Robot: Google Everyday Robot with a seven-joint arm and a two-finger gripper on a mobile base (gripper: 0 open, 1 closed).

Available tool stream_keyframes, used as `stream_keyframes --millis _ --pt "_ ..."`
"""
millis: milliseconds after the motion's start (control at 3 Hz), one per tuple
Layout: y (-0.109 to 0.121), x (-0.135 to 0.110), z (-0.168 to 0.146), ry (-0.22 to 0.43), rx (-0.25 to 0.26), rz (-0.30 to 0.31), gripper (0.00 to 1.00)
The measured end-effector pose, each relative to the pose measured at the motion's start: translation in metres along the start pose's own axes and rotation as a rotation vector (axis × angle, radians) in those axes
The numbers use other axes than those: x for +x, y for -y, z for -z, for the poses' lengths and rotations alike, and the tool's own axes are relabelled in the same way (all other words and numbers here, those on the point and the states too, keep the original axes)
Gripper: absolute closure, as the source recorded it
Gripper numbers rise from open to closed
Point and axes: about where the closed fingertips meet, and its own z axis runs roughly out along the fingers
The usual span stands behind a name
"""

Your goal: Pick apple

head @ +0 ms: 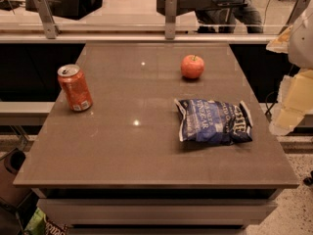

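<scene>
The pincer [292, 102] shows only as a pale, yellowish shape at the right edge of the view, off the right side of the worktop [122, 151] and above the floor rather than over the surface. It is open.

The apple [192, 66] sits well apart from the pincer, to its left in the view and a little farther back, on the rear half of the worktop. It is round, so it has no marked long axis; it rests on its base with the stem axis upright and the short stem pointing up out of the top dimple. Nothing touches it.

Between the apple and the pincer, but nearer the front, a blue crisp bag [213, 122] lies flat with its length running across the worktop; its right end is the thing closest to the pincer. An orange soda can [75, 88] stands farthest from the pincer, near the left edge, leaning slightly in the view, its opened top visible.
</scene>
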Motion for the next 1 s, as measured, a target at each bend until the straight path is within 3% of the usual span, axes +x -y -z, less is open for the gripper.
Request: stream_keyframes --millis 333,667,1000 --pt "0.0 0.0 0.0 0.0 0.0 0.0 0.0" --pt "0.012 -0.004 -0.012 0.086 0.019 -0.068 0.0" --pt "0.019 -0.012 -0.036 0.224 0.041 -0.183 0.0"
